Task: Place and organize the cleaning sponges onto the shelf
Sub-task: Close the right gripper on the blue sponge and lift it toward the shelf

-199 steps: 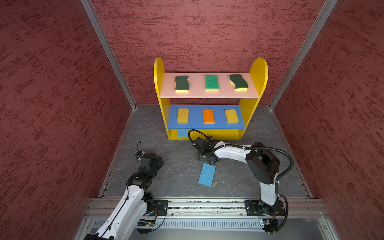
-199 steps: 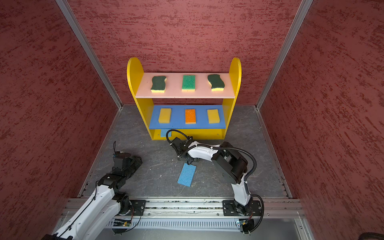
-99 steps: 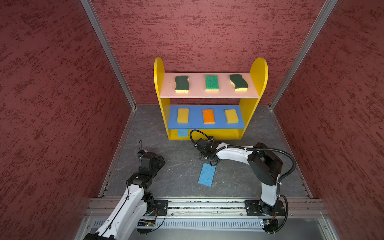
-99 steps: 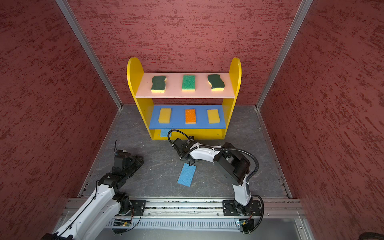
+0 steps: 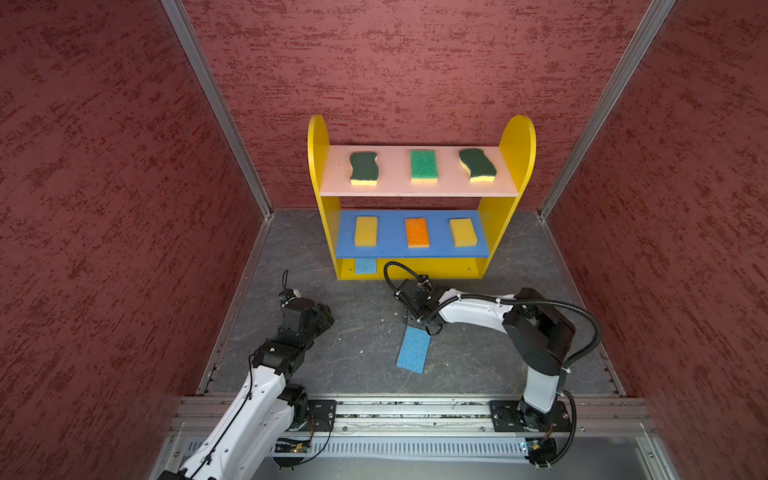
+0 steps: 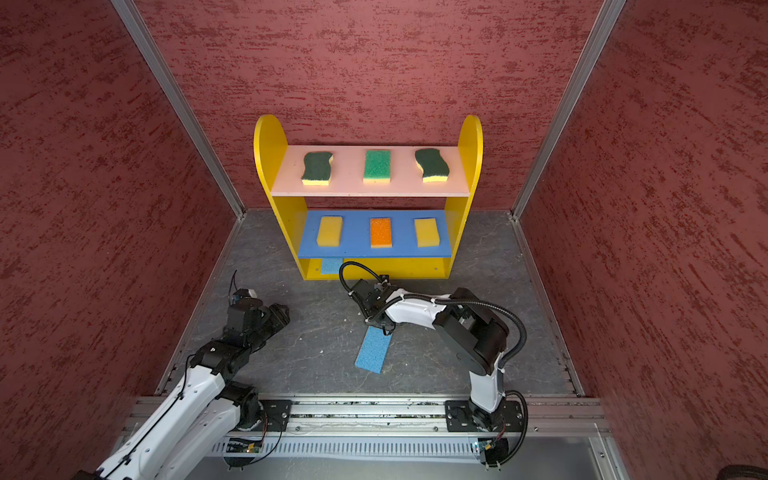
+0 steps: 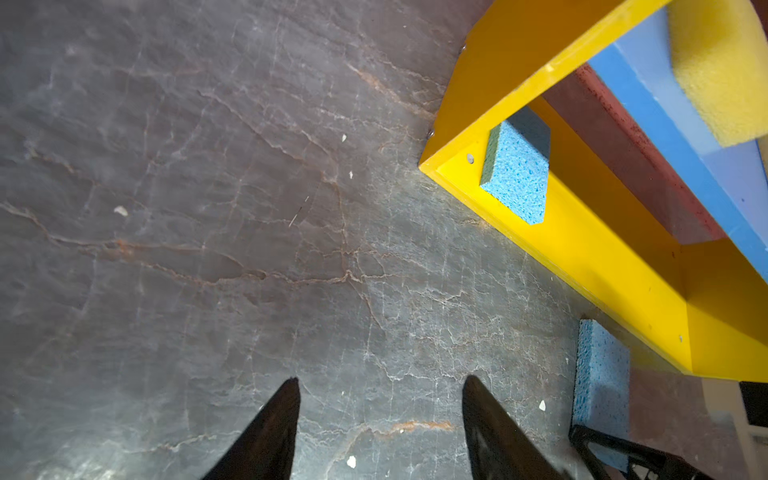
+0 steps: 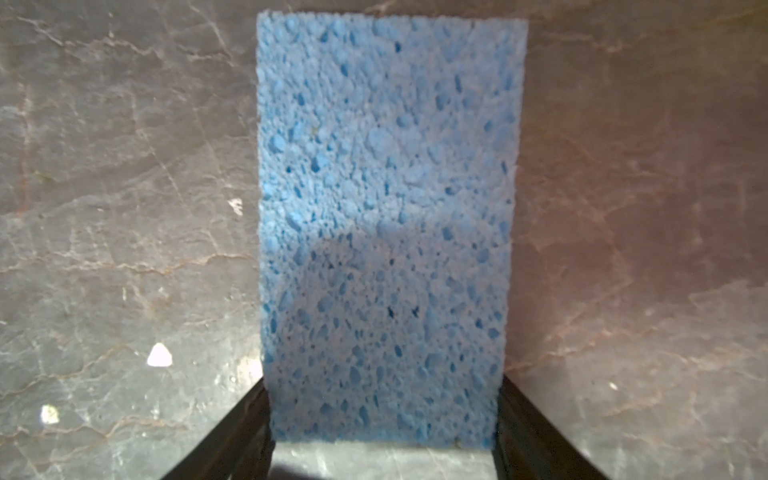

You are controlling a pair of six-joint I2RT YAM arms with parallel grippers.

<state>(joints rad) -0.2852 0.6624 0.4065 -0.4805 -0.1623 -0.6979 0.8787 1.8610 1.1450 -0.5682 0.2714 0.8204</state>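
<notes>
Blue sponge (image 5: 413, 351) is lying flat near the middle of the floor (image 5: 357, 328) in both top views, the right gripper (image 5: 420, 325) sitting at its shelf-side end, a second blue sponge (image 5: 365, 266) resting at the bottom board's (image 5: 436, 269) left end. Left wrist view is showing the left gripper (image 7: 381, 379) wide and empty over bare floor. Right wrist view is showing jaws hugging a third blue sponge's long edges, pinching or not I cannot tell; pick-up seems to be starting, next needing a firm squeeze and low slide-in.

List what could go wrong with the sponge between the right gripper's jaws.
The right gripper straddles only one end of the thin blue sponge; lifted so, it may sag or slip.
The slot under the blue middle board is low; the gripper may bump it.
The shelved blue sponge sits at the board's front edge and could be knocked off.
</notes>
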